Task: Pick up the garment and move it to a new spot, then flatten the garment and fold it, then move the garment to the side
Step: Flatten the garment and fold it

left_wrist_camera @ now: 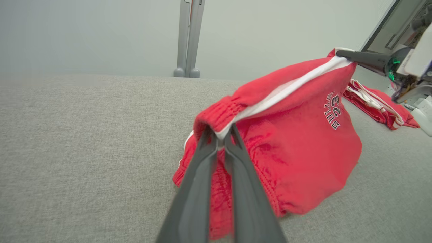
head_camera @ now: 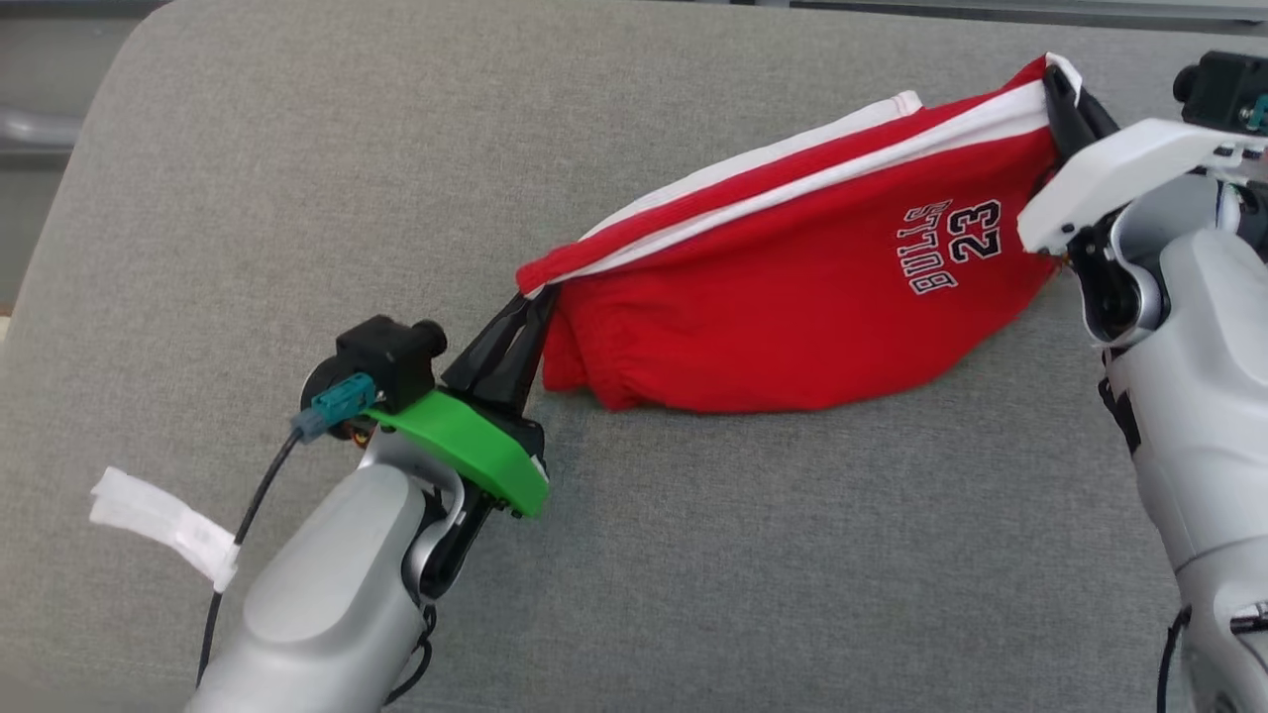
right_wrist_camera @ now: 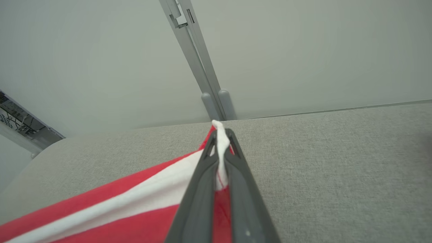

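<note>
The garment (head_camera: 792, 297) is a pair of red shorts with white side stripes and "BULLS 23" printed on it, held stretched between both grippers above the grey cushion. My left gripper (head_camera: 535, 297) is shut on the elastic waistband end at the left (left_wrist_camera: 219, 135). My right gripper (head_camera: 1055, 84) is shut on the striped hem corner at the upper right (right_wrist_camera: 221, 141). The lower part of the garment (left_wrist_camera: 297, 162) sags and rests on the grey surface. In the left wrist view the right gripper (left_wrist_camera: 341, 53) pinches the far corner.
The grey fabric surface (head_camera: 693, 555) spreads wide in front and to the left. A white strip of tape (head_camera: 163, 523) hangs on the left arm's cable. Another red and white cloth (left_wrist_camera: 378, 104) lies at the far right. A grey post (left_wrist_camera: 188, 37) stands behind the surface.
</note>
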{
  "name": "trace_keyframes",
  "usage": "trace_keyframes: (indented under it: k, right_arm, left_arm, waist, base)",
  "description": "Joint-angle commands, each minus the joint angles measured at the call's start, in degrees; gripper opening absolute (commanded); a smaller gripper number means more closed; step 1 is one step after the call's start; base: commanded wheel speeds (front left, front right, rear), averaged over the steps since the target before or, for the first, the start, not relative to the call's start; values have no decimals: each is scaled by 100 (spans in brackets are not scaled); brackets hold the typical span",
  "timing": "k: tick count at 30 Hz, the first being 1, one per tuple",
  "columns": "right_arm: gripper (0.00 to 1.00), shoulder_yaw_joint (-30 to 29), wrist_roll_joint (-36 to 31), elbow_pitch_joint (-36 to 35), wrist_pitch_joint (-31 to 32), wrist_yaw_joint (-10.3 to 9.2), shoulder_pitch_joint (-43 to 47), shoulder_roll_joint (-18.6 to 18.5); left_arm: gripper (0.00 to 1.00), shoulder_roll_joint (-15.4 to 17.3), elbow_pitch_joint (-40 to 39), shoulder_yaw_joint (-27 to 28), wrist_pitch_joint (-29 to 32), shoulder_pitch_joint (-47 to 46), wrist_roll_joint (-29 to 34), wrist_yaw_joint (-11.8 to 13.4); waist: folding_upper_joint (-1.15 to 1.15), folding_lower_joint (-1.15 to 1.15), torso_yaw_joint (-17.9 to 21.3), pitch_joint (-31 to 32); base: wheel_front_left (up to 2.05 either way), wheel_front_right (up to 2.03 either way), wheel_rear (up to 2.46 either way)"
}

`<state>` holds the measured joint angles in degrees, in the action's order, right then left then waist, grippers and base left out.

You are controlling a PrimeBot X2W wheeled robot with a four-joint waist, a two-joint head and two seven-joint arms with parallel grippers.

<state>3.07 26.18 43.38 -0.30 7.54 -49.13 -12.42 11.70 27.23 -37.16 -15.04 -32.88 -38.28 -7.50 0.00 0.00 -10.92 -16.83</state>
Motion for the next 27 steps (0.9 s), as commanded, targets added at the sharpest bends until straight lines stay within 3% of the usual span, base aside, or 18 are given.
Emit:
trace_keyframes:
  k: [1, 7, 8, 9, 10, 11, 19, 27]
  right_arm:
    - [0, -18, -84, 262, -105, -12, -222, 4]
    - [0, -158, -219, 1426, -502, -12, -1006, 106]
    - [33, -133, -260, 1583, -582, -12, -1088, 132]
    - [100, -115, -304, 1703, -636, -12, -1141, 131]
    - [100, -86, -353, 1842, -708, -12, -1198, 131]
    - [100, -67, -365, 1925, -775, -12, -1239, 133]
    - [100, 269, -265, 2337, -1099, -12, -1076, 74]
    - [100, 1119, 56, 2051, -1064, -12, -303, -155]
  left_arm:
    - [0, -9, 105, 15, -14, -179, -55, 7]
    - [0, -163, 533, -144, -14, -600, -238, 8]
    - [0, -189, 624, -178, -15, -634, -277, 8]
    - [7, -212, 685, -203, -15, -661, -296, 8]
    - [48, -221, 730, -226, -15, -722, -266, 8]
    - [100, -229, 756, -222, -15, -751, -241, 8]
    - [100, -142, 701, 129, -14, -431, 83, 8]
    - [100, -15, -178, 1532, -14, 530, 850, 127]
  waist:
    - [0, 0, -211, -253]
    - [0, 0, -310, -407]
    - [0, 0, -311, -416]
    - [0, 0, -310, -417]
    - [0, 0, -307, -415]
    - [0, 0, -302, -408]
    - [0, 0, -178, -167]
    - [0, 0, -147, 124]
  base:
    - [0, 0, 0]
    - [0, 0, 0]
    - [0, 0, 0]
    - [0, 0, 0]
    - [0, 0, 0]
    - [0, 0, 0]
    - [0, 0, 0]
    - [0, 0, 0]
